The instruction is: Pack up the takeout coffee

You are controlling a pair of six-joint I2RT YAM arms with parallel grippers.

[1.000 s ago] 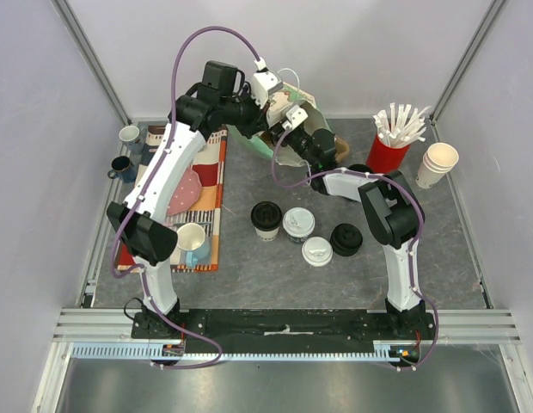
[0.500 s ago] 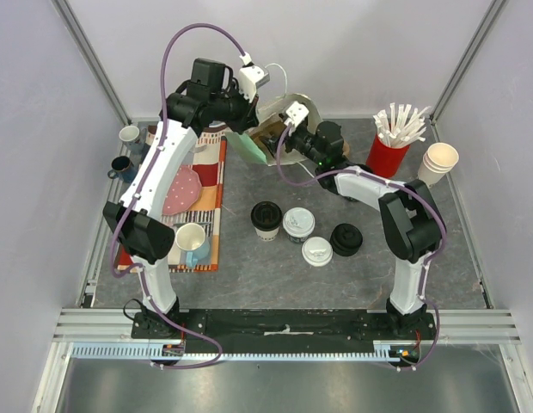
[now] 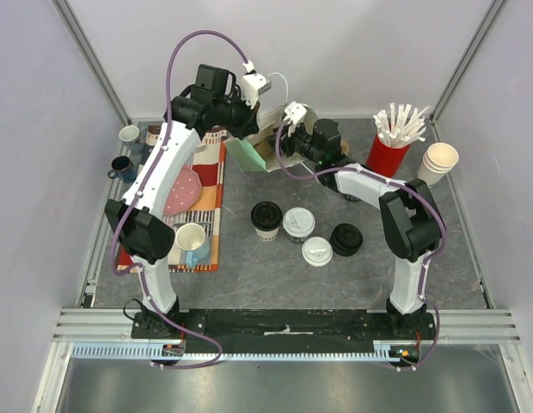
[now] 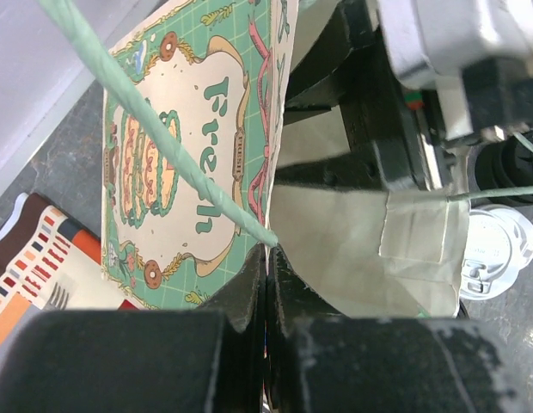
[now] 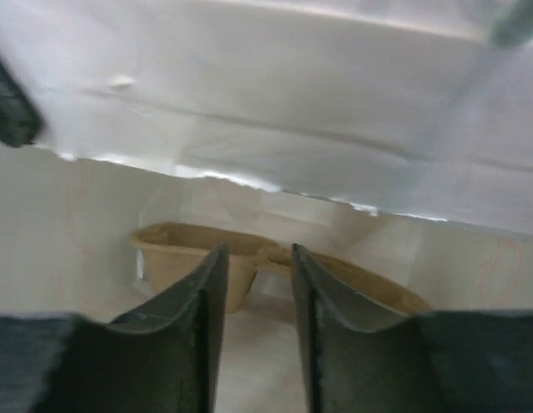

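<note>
White-shelled arms (image 3: 168,163) — black joints (image 3: 143,234), thin purple cables (image 3: 173,67)

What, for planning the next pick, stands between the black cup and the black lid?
Top view: one white-lidded coffee cup stands between the black cup and the black lid; a loose white lid sits just off that line, lower in frame.

Matt printed paper bag (image 4: 189,172), rough brown pulp tray (image 5: 168,245), smooth white plastic lids (image 3: 298,221)

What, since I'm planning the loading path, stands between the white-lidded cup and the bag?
Only the right gripper, jaws open inside the bag at its mouth. The table between the white-lidded cup and the bag looks bare.
</note>
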